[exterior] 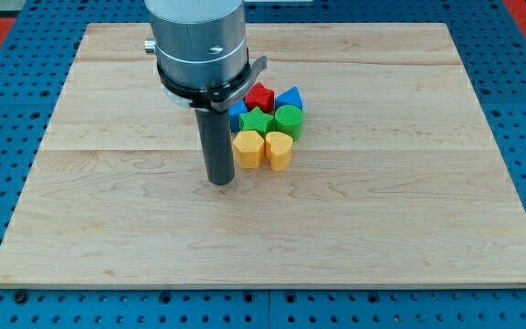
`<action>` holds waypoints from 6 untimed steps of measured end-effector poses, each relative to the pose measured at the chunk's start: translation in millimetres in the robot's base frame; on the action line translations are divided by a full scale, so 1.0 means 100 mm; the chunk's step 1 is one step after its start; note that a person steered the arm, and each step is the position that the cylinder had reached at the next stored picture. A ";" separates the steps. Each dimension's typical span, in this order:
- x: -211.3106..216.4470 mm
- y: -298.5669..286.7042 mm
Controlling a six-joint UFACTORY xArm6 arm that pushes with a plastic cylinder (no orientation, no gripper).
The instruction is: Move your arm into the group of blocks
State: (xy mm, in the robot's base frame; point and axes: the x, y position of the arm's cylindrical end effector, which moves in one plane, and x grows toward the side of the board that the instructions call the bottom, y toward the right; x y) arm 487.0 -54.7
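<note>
Standing just left of centre frame, our tip (220, 182) has no fingers; the group begins up-right with the yellow block (247, 149).

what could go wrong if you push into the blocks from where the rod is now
1. My tip sits just to the view's left of the yellow blocks, so moving right will likely shove them away instead of entering the cluster.
2. The cluster is tight: pushing the yellows may scatter the green blocks, red block and blue block behind.
3. The arm housing hides part of the cluster.
</note>
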 end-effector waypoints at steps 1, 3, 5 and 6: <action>0.00 0.00; -0.33 -0.30; -0.59 -0.21; -0.76 0.12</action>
